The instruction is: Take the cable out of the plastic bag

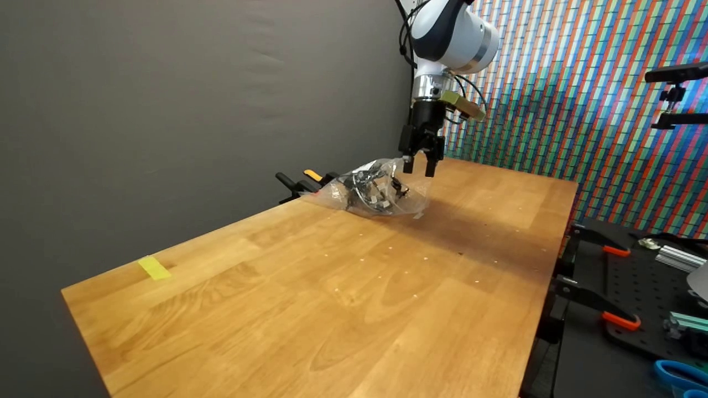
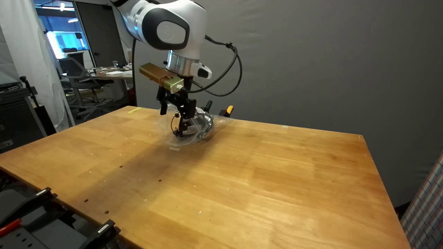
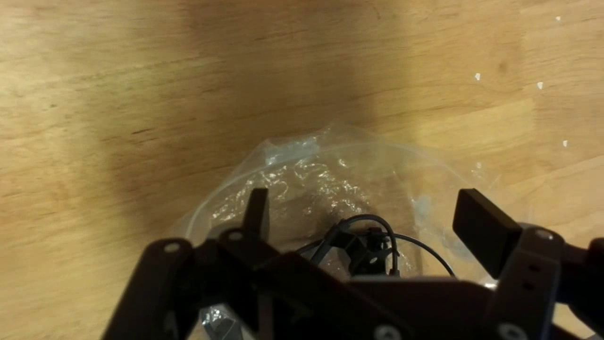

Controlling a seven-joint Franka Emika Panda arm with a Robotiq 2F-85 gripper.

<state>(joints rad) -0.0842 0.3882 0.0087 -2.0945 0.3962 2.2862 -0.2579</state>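
The claw [image 3: 361, 192] hangs pointing down with its jaws spread wide, and its two fingers [image 3: 486, 233] have hold of nothing. In the wrist view the black cable [image 3: 364, 217] curls up roughly midway between them, lower in the picture than the fingertips, and the claw's own body hides the rest of it. In an exterior view the cable shows as a dark tangle through the clear plastic bag [image 1: 414, 204], just beside the claw and a little below the fingertips, on the side toward a black clamp [image 2: 229, 110] with an orange-yellow tip. The claw stands over the part of the bag that holds the cable. One finger overlaps the film in both exterior views; whether it touches the plastic or reaches inside, I cannot tell. The bag lies on the wooden table [image 1: 332, 331], near the edge by the grey backdrop [image 1: 166, 110], and in the wrist view its rim arcs above the loop of cable.
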